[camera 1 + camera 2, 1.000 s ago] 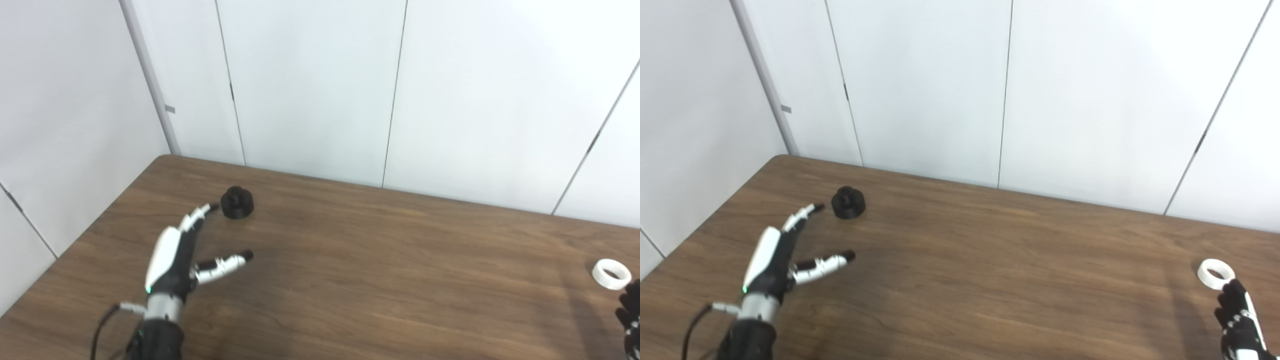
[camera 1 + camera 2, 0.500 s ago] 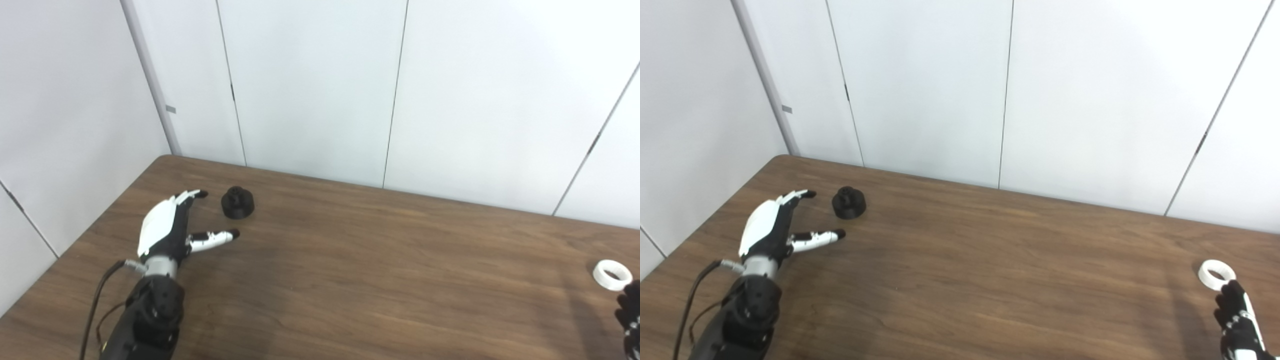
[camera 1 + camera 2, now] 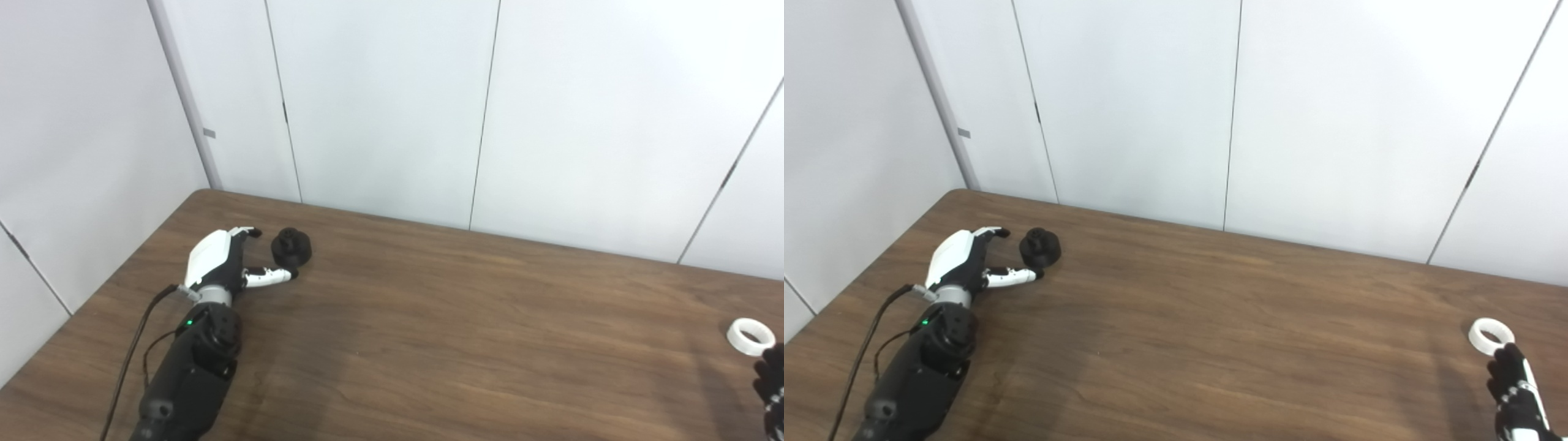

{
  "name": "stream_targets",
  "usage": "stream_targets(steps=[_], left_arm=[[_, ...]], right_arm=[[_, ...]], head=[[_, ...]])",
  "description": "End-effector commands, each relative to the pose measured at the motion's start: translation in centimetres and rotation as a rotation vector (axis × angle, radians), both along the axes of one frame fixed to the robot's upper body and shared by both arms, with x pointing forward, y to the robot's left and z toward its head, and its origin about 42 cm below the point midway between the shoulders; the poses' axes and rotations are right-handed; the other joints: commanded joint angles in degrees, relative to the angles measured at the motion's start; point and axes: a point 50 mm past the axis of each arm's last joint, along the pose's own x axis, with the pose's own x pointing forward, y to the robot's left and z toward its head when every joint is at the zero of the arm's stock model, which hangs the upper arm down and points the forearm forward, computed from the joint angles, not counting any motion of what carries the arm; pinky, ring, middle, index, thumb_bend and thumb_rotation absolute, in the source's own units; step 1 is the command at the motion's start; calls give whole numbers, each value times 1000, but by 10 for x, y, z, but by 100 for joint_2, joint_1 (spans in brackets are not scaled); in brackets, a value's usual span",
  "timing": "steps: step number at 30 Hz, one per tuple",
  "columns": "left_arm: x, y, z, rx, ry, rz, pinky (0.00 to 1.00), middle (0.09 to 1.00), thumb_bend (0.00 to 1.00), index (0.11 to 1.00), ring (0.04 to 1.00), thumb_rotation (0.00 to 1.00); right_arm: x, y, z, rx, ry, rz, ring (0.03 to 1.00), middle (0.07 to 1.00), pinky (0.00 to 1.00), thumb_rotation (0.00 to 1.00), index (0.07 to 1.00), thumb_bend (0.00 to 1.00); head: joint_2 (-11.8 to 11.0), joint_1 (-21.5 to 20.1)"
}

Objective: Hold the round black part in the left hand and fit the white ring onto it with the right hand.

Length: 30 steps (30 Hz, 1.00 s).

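While the round black part sits near the table's far left corner, it looks like a squat matte disc with a smaller knob on top. Right beside it, the left hand lies low with fingers spread, holding nothing; its thumb reaches under the part's near edge (touching or not, can't tell). Way off right, the white ring lies flat, and the right hand is just below it, mostly cut off, so its grip is unclear.
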Motion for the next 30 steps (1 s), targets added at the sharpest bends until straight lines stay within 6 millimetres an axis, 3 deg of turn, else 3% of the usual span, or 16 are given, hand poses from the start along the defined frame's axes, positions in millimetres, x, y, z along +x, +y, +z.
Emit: stream_targets(steps=[1, 8, 30], left_arm=[[18, 12, 33, 61, -65, 13, 1000, 945, 961, 848, 996, 370], [35, 16, 35, 50, -37, 8, 1000, 947, 1000, 842, 1000, 438], [62, 7, 29, 23, -8, -38, 1000, 941, 1000, 804, 1000, 378]], right_arm=[[-29, 15, -46, 67, 162, -22, 977, 988, 1000, 1000, 1000, 425], [-31, 16, -44, 62, 172, -32, 972, 981, 1000, 1000, 994, 462], [-32, 17, -45, 53, 174, -40, 958, 965, 1000, 1000, 980, 465]], head=[[12, 3], [17, -20], [32, -85]])
